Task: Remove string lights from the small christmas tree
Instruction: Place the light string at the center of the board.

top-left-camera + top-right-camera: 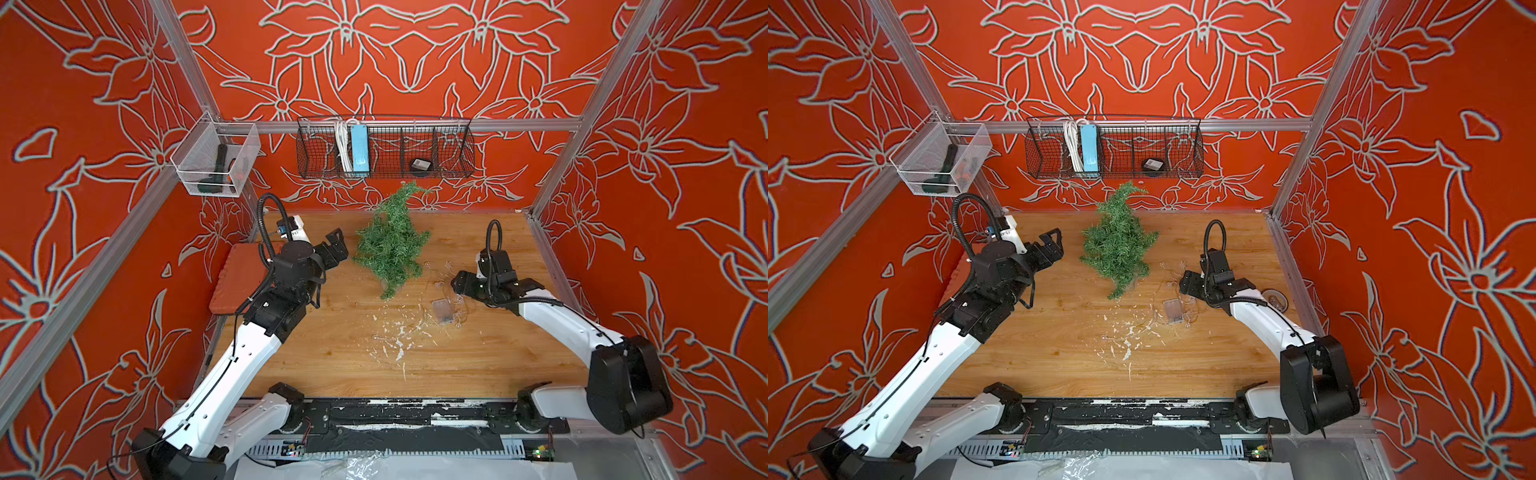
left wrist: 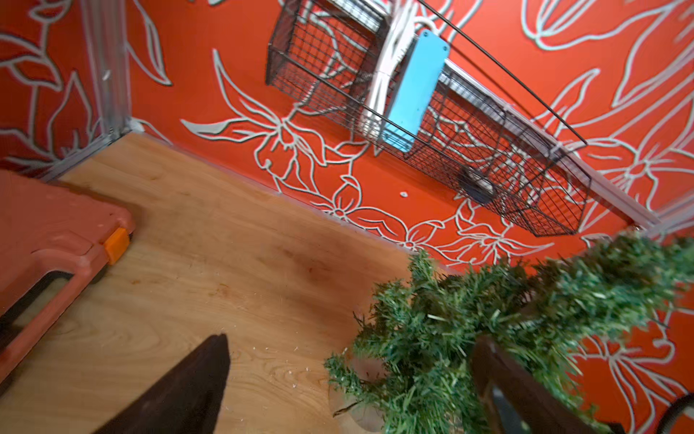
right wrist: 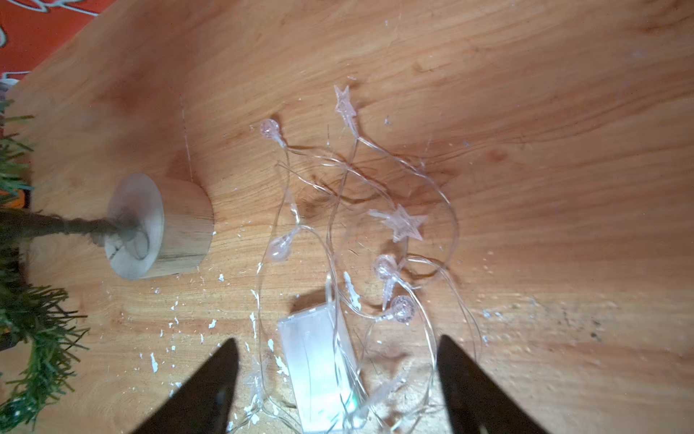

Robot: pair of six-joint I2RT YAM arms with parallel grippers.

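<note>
While the string lights (image 3: pixel 403 224) lie right of the small christmas tree (image 1: pixel 392 245), the left tool (image 2: pixel 351 338) and right tool (image 3: pixel 337 340) stand apart, empty.

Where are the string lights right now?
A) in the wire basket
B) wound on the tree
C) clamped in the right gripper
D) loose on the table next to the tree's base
D: the string lights lie in a loose tangle on the table beside the base of the small christmas tree, and the right gripper hangs open over them, gripping nothing.
</note>
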